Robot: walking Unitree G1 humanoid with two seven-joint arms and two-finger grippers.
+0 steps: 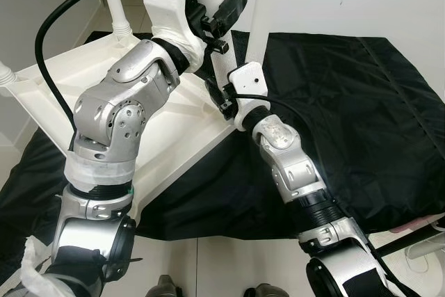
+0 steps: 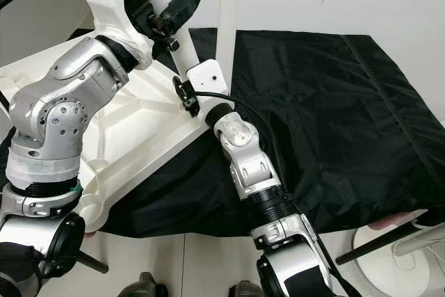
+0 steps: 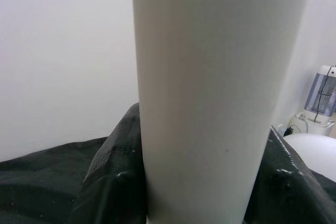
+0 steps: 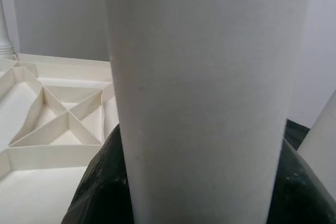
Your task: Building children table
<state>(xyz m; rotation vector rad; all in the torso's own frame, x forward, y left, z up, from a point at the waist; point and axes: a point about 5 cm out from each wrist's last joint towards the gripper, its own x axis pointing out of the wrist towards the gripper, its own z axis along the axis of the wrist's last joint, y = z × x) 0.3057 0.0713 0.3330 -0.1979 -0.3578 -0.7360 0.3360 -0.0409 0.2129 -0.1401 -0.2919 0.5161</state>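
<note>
The white table top (image 1: 174,137) lies upside down on a black cloth, its ribbed underside (image 4: 58,124) facing up. A white table leg (image 1: 217,53) is held tilted above its near corner. High on that leg my left gripper (image 1: 224,10) is shut, black fingers (image 3: 107,182) on either side of the tube. My right gripper (image 1: 222,97) is shut on the same leg lower down, well above the table top, with its dark pads (image 4: 97,192) against the leg. Another leg (image 1: 261,12) stands upright just behind, and two more (image 1: 115,1) rise at the far left.
The black cloth (image 1: 348,102) covers the work table to the right and behind. Pale floor tiles (image 1: 229,262) lie at my feet. A round white base with a black rod (image 2: 389,259) sits at the lower right. A small white and blue appliance (image 3: 321,95) stands by the wall.
</note>
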